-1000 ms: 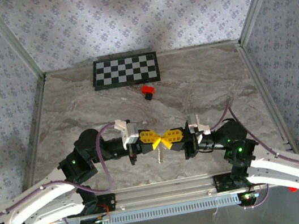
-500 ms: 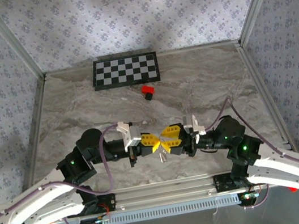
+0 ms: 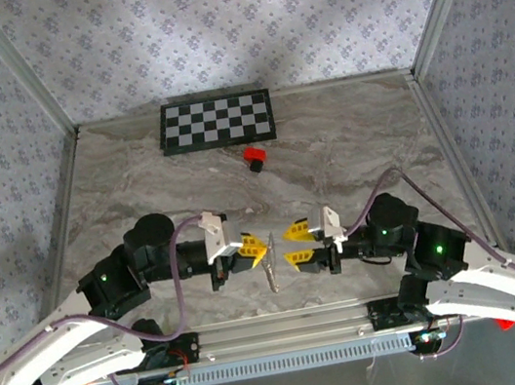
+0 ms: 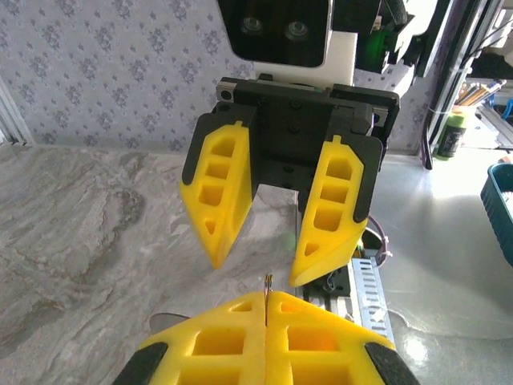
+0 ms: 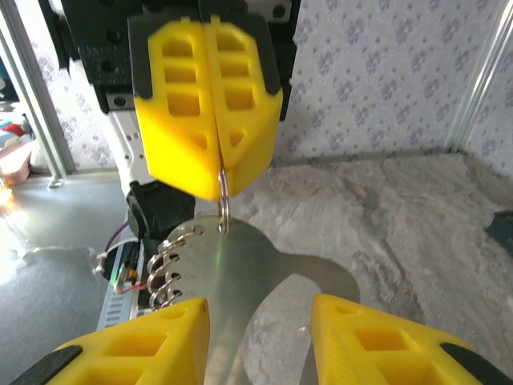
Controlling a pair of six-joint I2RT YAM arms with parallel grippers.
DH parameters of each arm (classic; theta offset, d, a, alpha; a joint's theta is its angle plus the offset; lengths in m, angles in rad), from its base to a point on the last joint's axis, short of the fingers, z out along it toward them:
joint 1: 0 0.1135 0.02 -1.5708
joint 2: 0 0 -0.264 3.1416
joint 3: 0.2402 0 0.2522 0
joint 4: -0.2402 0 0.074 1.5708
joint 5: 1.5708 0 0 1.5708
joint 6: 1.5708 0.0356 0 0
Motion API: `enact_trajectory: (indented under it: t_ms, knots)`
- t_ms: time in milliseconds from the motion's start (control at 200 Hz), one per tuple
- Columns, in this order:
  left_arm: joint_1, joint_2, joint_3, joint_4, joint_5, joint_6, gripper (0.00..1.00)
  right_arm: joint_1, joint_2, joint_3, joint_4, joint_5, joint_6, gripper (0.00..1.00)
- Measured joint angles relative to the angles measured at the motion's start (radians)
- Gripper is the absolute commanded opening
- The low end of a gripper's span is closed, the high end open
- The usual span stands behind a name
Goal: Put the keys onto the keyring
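My left gripper (image 3: pixel 255 249) is shut on the keyring (image 5: pixel 224 210), a small silvery ring pinched at its fingertips. Its thin edge pokes up between my left gripper (image 4: pixel 267 298) tips in the left wrist view. The key (image 5: pixel 232 273), a flat silver piece, hangs from that ring through a hole. A coil of small rings (image 5: pixel 160 277) lines its left edge. From above the key (image 3: pixel 271 271) dangles well over the table. My right gripper (image 3: pixel 288 247) faces the left one, open, its fingers (image 5: pixel 152 345) standing to either side of the key without touching it.
A black-and-white checkerboard (image 3: pixel 217 121) lies at the back of the marble table, with a small red block (image 3: pixel 254 157) just in front of it. Metal frame posts and patterned walls close in the sides. A slotted metal rail (image 3: pixel 291 330) runs along the near edge.
The right gripper, which was closed against the left one's tips, has opened. The left gripper stays shut and has shifted slightly left with the key hanging.
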Motion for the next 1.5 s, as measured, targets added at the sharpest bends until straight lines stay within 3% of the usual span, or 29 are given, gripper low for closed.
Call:
enact_trajectory:
  t_ms: [400, 1019, 1499]
  knots:
    - [0.000, 0.052, 0.042, -0.137, -0.031, 0.064, 0.00, 0.006, 0.043, 0.005, -0.010, -0.020, -0.002, 0.34]
    - [-0.001, 0.106, 0.046, -0.150, -0.034, 0.081, 0.00, 0.019, 0.081, 0.011, -0.002, -0.023, -0.008, 0.26]
    - [-0.006, 0.111, 0.050, -0.149, -0.034, 0.081, 0.00, 0.022, 0.089, 0.011, 0.032, -0.013, -0.010, 0.12]
